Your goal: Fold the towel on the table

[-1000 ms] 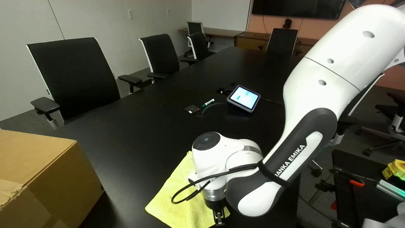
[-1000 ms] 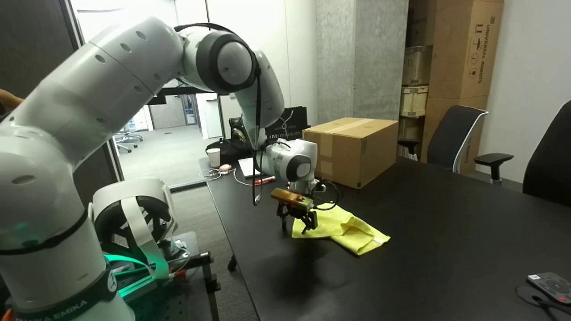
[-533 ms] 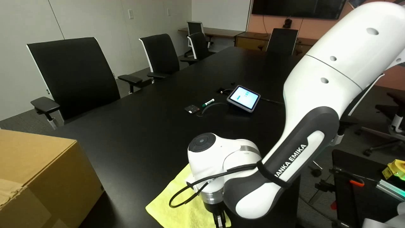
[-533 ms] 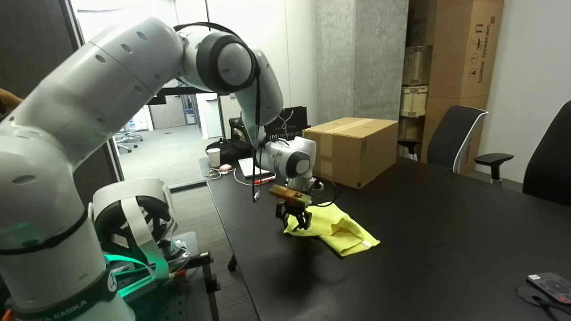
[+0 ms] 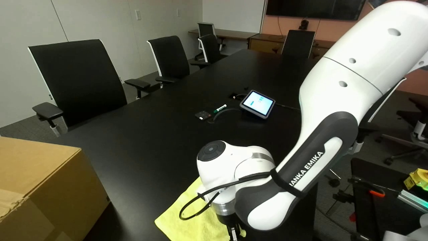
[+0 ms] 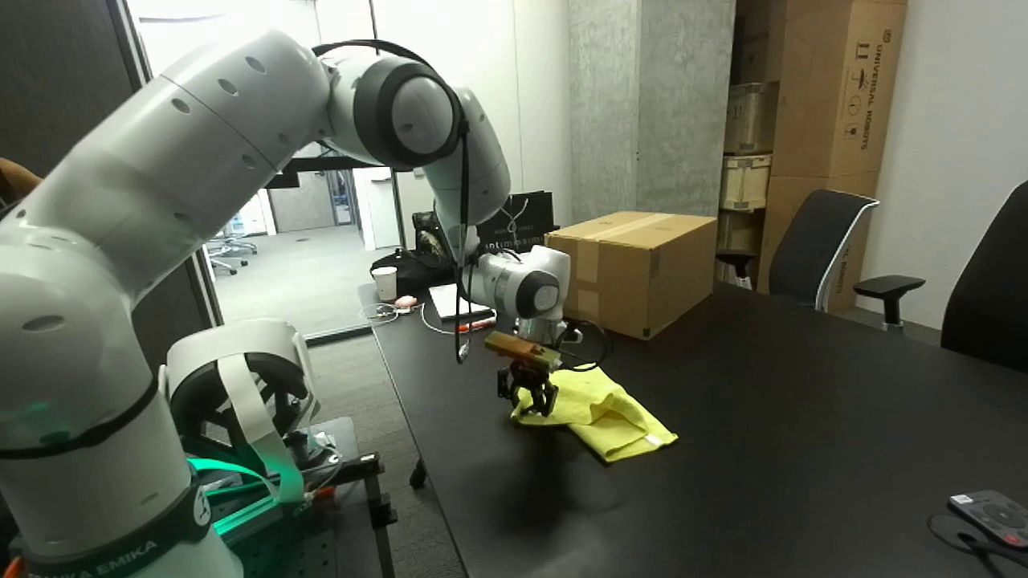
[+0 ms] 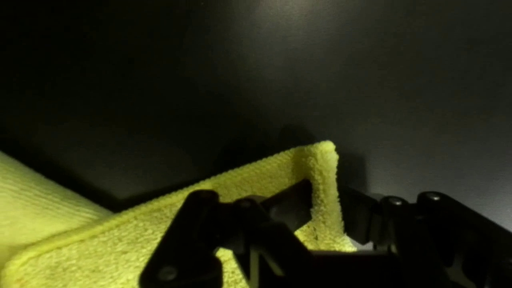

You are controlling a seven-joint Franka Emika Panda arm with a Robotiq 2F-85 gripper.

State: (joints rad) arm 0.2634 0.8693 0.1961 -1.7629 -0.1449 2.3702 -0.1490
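Note:
A yellow towel (image 6: 618,433) lies on the black table (image 6: 763,482), with a loose fold across its middle in an exterior view. My gripper (image 6: 538,408) points down at the towel's end near the table edge. In the wrist view the gripper (image 7: 326,212) is shut on a raised strip of the towel (image 7: 326,188), by its corner, with a finger (image 7: 292,204) pressed to each side. More towel spreads out to the lower left there. The arm hides part of the towel (image 5: 187,214) in an exterior view, where the fingertips meet the picture's bottom edge.
A large cardboard box (image 6: 634,273) stands on the table beyond the towel. A tablet (image 5: 257,103), a green marker (image 5: 220,108) and a small dark device (image 5: 203,115) lie farther along. A cup (image 6: 385,282) and a red marker (image 6: 478,324) are near the table's side edge.
The jaws have come together on the towel's edge. Gripper and towel have shifted a little, leftward in an exterior view, mostly in the first half second.

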